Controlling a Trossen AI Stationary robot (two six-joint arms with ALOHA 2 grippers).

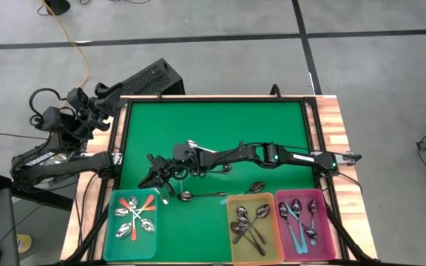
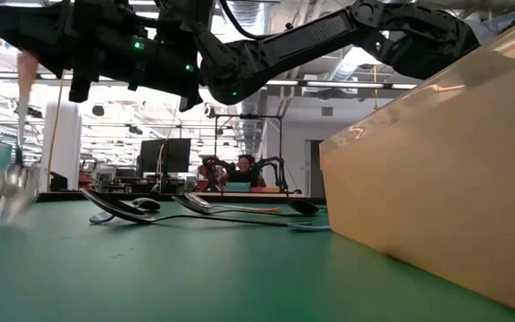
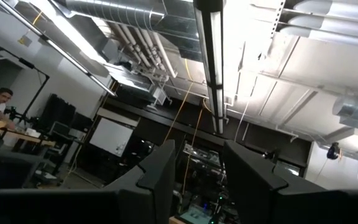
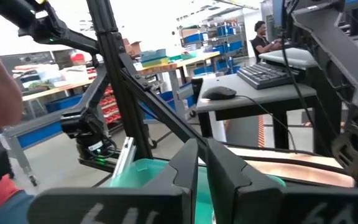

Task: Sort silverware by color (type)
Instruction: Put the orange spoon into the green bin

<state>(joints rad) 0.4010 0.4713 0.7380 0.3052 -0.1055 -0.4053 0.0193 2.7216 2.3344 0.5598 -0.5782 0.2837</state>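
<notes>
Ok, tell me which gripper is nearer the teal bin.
Right. The right gripper hovers over the green mat just beyond the teal bin, near its far right corner. The left gripper is parked off the table's far left corner, pointing upward.

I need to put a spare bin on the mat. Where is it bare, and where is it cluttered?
The far half of the green mat is bare, behind the right arm. The front edge is crowded: teal bin, yellow bin, pink bin, loose spoons, and the right gripper above them.
</notes>
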